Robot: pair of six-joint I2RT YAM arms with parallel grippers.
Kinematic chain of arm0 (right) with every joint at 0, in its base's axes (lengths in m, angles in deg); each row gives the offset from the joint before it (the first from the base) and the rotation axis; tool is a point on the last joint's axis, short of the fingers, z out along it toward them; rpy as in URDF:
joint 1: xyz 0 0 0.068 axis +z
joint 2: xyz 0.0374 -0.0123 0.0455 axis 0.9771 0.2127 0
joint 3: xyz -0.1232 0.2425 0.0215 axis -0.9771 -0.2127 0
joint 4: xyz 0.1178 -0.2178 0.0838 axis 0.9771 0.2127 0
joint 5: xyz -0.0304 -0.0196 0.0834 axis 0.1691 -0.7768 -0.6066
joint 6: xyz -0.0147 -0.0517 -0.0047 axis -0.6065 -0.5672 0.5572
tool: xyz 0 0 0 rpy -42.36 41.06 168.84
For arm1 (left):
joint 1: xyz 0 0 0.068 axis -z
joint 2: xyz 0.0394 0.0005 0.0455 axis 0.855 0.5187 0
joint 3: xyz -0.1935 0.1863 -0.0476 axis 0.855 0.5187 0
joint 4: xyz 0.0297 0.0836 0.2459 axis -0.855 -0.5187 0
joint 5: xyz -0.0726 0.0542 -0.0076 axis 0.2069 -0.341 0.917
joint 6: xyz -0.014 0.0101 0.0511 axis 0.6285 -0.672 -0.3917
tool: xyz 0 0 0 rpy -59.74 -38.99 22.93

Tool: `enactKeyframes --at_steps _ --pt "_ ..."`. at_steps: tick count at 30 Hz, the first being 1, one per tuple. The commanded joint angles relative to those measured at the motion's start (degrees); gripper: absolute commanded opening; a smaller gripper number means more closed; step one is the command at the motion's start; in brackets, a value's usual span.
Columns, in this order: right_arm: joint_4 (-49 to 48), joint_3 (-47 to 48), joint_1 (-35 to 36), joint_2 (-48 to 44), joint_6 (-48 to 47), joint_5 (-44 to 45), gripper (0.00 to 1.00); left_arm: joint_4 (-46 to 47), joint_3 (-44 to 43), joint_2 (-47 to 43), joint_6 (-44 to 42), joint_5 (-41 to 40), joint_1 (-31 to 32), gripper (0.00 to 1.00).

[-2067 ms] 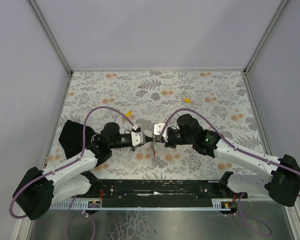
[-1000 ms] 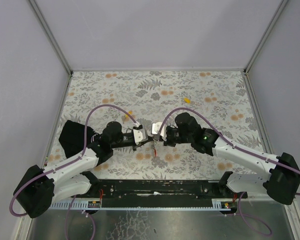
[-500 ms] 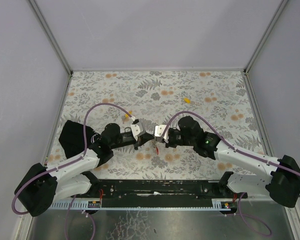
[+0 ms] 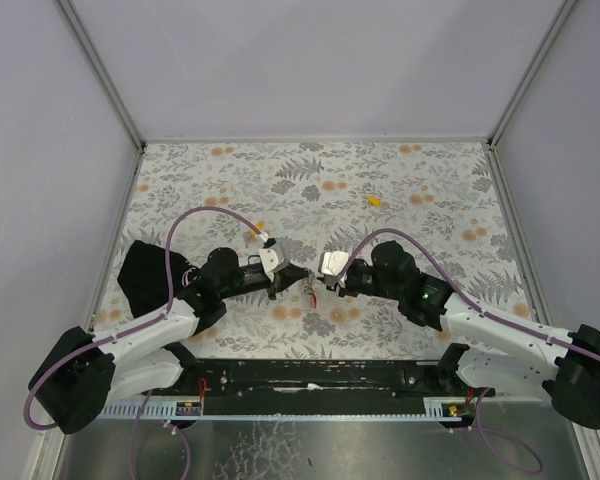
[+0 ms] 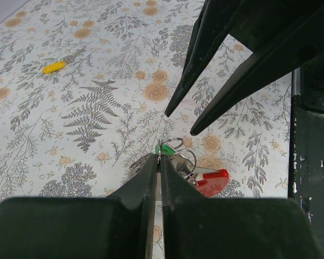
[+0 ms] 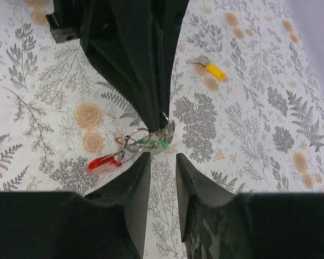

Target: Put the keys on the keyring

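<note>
- From above: finds the keyring point(image 4: 310, 292) dangling over the table point(image 4: 430, 170) near 6 o'clock, with the left gripper point(image 4: 296, 274) at its 10 and the right gripper point(image 4: 318, 284) at its 2. One yellow key point(image 4: 375, 200) loose toward 1 o'clock.
- Left wrist: clamps tight on the keyring's wire, green key point(image 5: 163, 149) alongside, red tab point(image 5: 211, 181) at 4 o'clock.
- Right wrist: gapes narrowly, holding nothing, just under the wire. Probably light, stiff and slippery; best pinched across the coil's edge.

Left gripper point(image 6: 161, 117) pinching keyring point(image 6: 130, 143), green key point(image 6: 152, 146) alongside, yellow key point(image 6: 214, 70) apart
</note>
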Motion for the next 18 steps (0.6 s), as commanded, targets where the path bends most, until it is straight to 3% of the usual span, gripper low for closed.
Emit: enactKeyframes --at_steps 1,18 --pt "-5.61 1.52 0.3 -0.37 3.74 0.13 0.33 4.95 0.0 -1.23 -0.54 -0.28 -0.18 0.0" --pt "-4.09 5.57 0.26 2.74 22.41 5.78 0.31 6.47 0.51 -1.55 -0.02 -1.25 -0.18 0.0"
